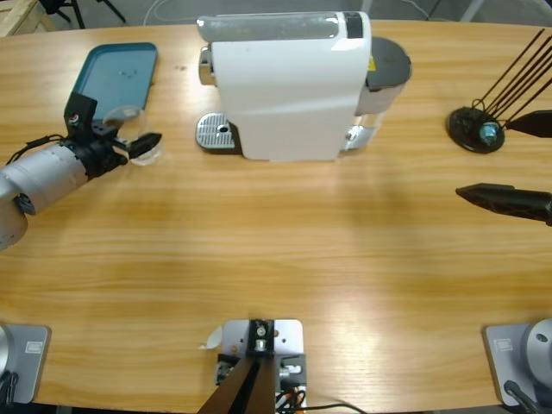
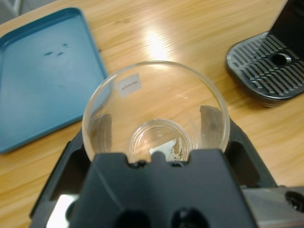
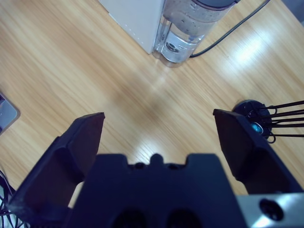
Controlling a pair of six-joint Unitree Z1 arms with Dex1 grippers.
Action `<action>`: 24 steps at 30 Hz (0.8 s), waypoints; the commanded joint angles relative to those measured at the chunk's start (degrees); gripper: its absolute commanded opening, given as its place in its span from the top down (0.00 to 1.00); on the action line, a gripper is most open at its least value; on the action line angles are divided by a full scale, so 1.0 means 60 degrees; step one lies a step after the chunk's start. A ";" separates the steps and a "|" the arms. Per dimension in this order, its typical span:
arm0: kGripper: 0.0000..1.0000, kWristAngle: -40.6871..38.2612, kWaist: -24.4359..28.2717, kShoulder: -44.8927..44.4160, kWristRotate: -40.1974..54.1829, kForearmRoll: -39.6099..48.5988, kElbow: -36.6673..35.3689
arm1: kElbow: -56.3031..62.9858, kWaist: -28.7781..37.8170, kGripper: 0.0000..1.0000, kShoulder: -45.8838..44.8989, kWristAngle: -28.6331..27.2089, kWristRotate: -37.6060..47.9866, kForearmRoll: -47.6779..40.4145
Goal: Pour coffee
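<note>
Glass [image 2: 156,118] within left pincer [image 2: 156,124]

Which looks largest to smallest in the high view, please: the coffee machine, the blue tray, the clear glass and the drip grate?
1. Coffee machine, by far the largest.
2. Blue tray.
3. Drip grate.
4. Clear glass in the left hand; partly hidden and close to the grate in size, so this order is unsure.
</note>
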 commanded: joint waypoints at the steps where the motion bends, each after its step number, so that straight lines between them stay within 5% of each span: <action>1: 0.92 -0.1930 0.0069 -0.0344 0.0494 -0.0642 0.0022 | 0.0330 -0.0163 0.00 -0.0366 0.0177 -0.0172 0.0178; 7: 0.93 -0.2574 0.0069 -0.0790 0.0418 -0.0305 -0.0559 | 0.0339 -0.0242 0.00 -0.0586 0.0171 -0.0210 0.0386; 11: 0.93 -0.2680 0.0087 -0.1528 0.0436 0.2537 -0.2176 | 0.0339 -0.0315 0.00 -0.0636 0.0177 -0.0262 0.0433; 16: 0.92 -0.2908 0.0227 -0.1129 0.0480 0.3999 -0.3471 | 0.0330 -0.0444 0.00 -0.0791 0.0191 -0.0318 0.0521; 24: 0.92 -0.3814 0.0327 -0.0265 0.0494 0.4195 -0.3588 | 0.0368 -0.0590 0.00 -0.0914 0.0206 -0.0415 0.0609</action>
